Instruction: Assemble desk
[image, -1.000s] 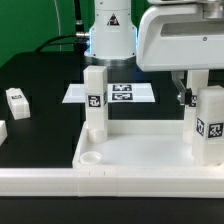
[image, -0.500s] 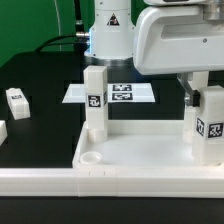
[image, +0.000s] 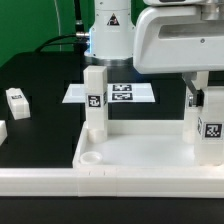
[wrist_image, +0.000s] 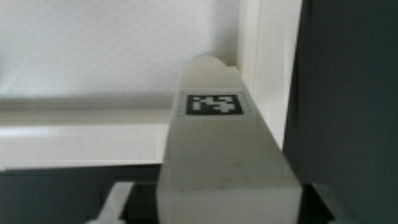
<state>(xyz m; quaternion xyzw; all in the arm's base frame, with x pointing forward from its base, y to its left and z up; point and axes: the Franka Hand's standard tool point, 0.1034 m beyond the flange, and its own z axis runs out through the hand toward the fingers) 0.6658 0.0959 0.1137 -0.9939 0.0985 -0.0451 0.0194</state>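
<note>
Since the earlier frames the jaws have been drawn in from wide to narrow. The gripper (image: 207, 98) has been held in place.

The black table (image: 40, 75) is seen across the left and middle of the exterior view. The desk tabletop (image: 140, 160), a white tray with a raised rim, is laid across the lower part of that frame. A round socket (image: 92, 157) is shown near its lower-left corner.

The arm's white wrist housing (image: 180, 35) is hung at the upper right, above the tabletop's right end. Below it the gripper is closed on the gripped leg. One dark finger (image: 194, 97) is pressed against the leg's left face near its top, and the other finger is hidden. The leg is held upright at the frame's right edge, with its tag turned to the camera and its foot down at the tabletop's right end. Whether it is seated in a socket cannot be told.

In the wrist view the gripped leg (wrist_image: 222, 150) is seen running out from the gripper (wrist_image: 222, 205), tag toward the lens. The tabletop (wrist_image: 89, 120) is seen pale and blurred behind it.

A free-standing leg (image: 95, 100) is stood upright at the tabletop's back-left corner, well apart from the gripper. Behind it the marker board (image: 125, 93) is laid flat on the table. A small white block (image: 17, 99) is set near the frame's left edge.
</note>
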